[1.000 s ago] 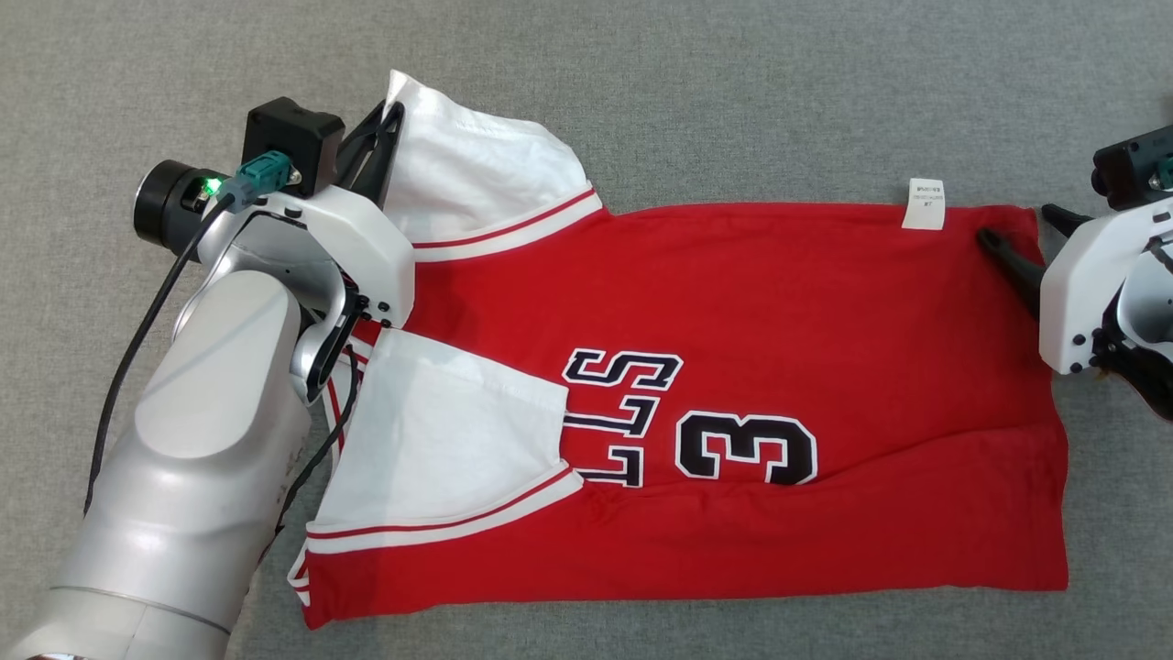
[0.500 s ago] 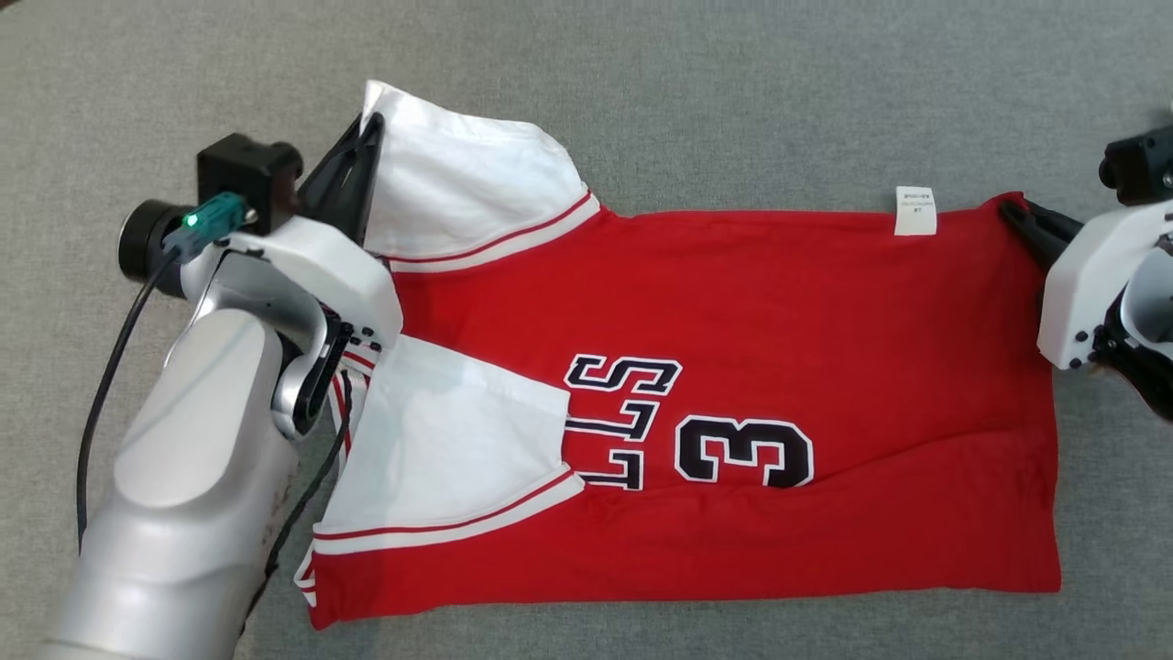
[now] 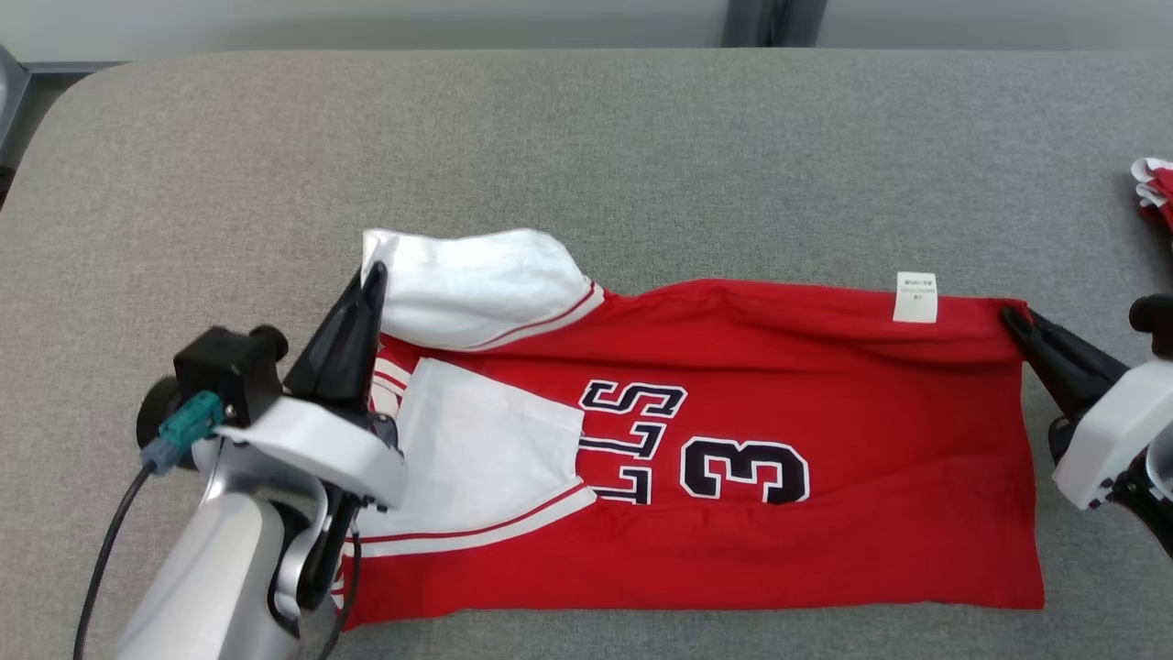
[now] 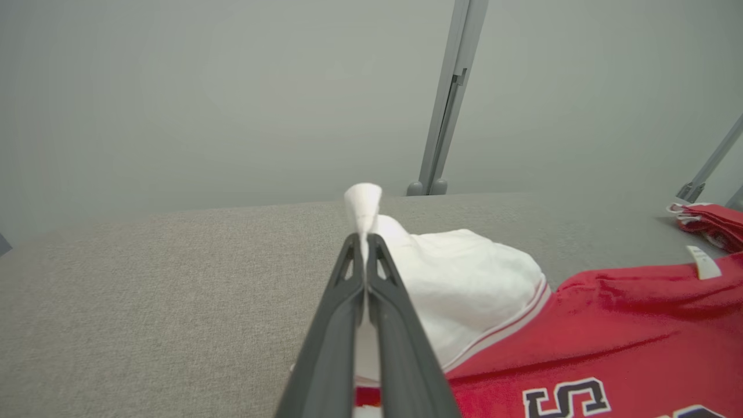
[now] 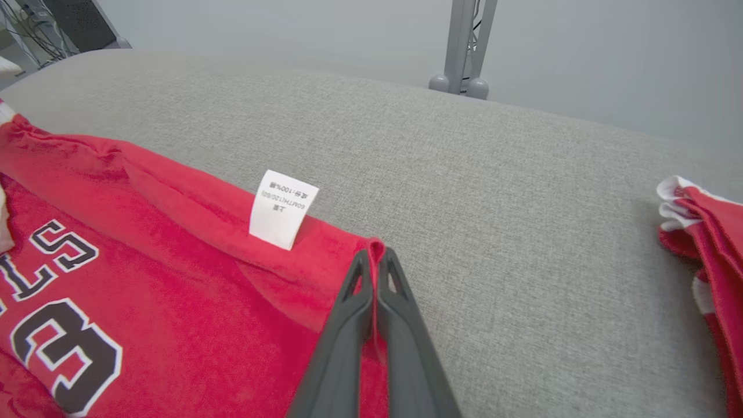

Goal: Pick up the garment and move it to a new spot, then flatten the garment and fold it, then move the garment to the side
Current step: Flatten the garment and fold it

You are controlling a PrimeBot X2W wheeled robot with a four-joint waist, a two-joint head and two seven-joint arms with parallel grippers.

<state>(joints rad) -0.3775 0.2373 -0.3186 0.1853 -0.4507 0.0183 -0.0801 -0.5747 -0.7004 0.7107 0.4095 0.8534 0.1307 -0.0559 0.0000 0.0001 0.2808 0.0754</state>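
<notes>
Red knit jersey with white sleeves (image 3: 825,385) lies wrinkled on your grey woven tabletop (image 3: 641,147); left gripper (image 3: 374,272) pinches a white sleeve tip, right gripper (image 3: 1010,318), earlier open, now clamps the far hem corner, seemingly lifted.

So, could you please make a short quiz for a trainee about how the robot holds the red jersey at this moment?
1. True or false: the left jaws are shut on a tip of the far white sleeve of the jersey.
2. Choose one. Where do the right jaws pinch the jersey? A) at the corner beside the white label; B) at the middle of the near hem; C) at a white sleeve.
3. Short answer: which printed digit shows on the jersey?

Key: 1 true; 2 A; 3 the digit 3.
</notes>
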